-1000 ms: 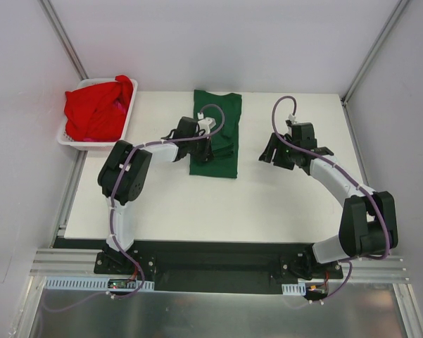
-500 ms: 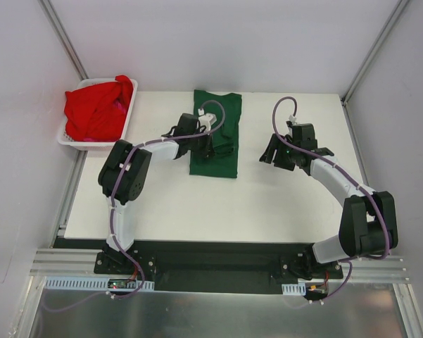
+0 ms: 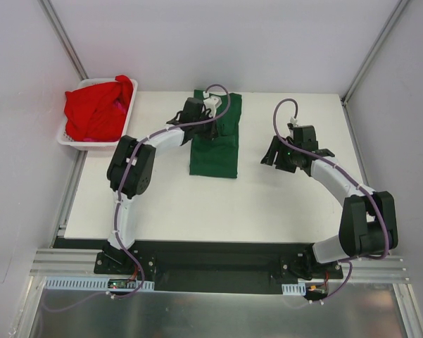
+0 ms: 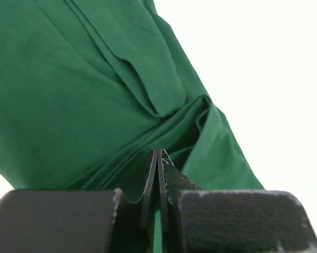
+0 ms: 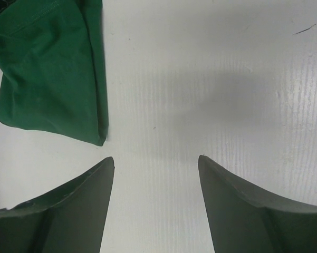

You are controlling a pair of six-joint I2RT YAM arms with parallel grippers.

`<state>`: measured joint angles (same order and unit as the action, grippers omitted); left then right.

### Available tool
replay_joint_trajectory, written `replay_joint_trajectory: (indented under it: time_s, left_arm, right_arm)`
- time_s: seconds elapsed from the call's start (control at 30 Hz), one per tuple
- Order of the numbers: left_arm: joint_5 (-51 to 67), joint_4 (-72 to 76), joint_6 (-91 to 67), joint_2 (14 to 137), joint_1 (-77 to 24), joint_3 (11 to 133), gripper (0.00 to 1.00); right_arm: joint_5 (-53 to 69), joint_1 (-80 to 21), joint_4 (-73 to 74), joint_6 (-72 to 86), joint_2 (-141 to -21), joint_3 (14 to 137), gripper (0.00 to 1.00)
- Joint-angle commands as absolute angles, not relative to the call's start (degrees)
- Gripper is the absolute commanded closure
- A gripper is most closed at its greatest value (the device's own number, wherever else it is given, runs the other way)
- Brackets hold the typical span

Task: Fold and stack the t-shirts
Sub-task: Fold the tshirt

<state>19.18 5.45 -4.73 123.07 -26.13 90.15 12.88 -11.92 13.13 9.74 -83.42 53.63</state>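
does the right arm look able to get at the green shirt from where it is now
Probably yes: the right pincer hangs open over bare table just right of the green t-shirt, with nothing between them. The left pincer, shut on the cloth farther up, leaves the near right edge free.

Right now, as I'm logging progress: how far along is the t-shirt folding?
Partway: the green t-shirt lies folded into a narrow strip. In hand: the left fingers pinch a fold of it; the right fingers hang open beside it. Left: the red t-shirts sit bunched in the white basket, nothing stacked.
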Motion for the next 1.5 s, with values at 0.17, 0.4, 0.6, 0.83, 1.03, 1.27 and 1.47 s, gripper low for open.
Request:
replay_joint_trajectory:
  time_s: [0.17,0.4,0.6,0.83,1.03,1.27,1.47]
  left_arm:
    - [17.49,3.78,-1.50,120.07,-24.96,93.08,1.00]
    - [17.14,5.18,-2.19,110.31,-24.52,89.83,1.00]
    - [16.96,7.38,-5.00,101.44,-24.26,80.61,0.74]
    - [16.43,10.98,-9.49,93.26,-23.99,62.53,0.44]
    - [16.17,14.85,-12.74,88.16,-23.99,51.00,0.42]
    - [13.89,16.08,-12.66,85.08,-23.99,47.55,0.44]
    - [15.20,16.96,-12.83,84.64,-23.99,50.97,0.68]
  right_arm:
    - [14.41,-11.07,13.18,8.61,-82.44,52.74,0.32]
    - [15.90,-11.08,11.95,9.49,-82.18,51.77,0.32]
    - [18.98,-11.25,11.16,10.19,-83.40,51.24,0.31]
    - [23.20,-13.35,7.65,11.86,-86.92,50.54,0.23]
    - [27.33,-15.55,1.85,14.50,-90.70,50.18,0.21]
    - [28.04,-18.72,0.26,15.64,-94.39,53.17,0.21]
    - [28.74,-19.77,0.70,14.68,-95.72,57.21,0.36]
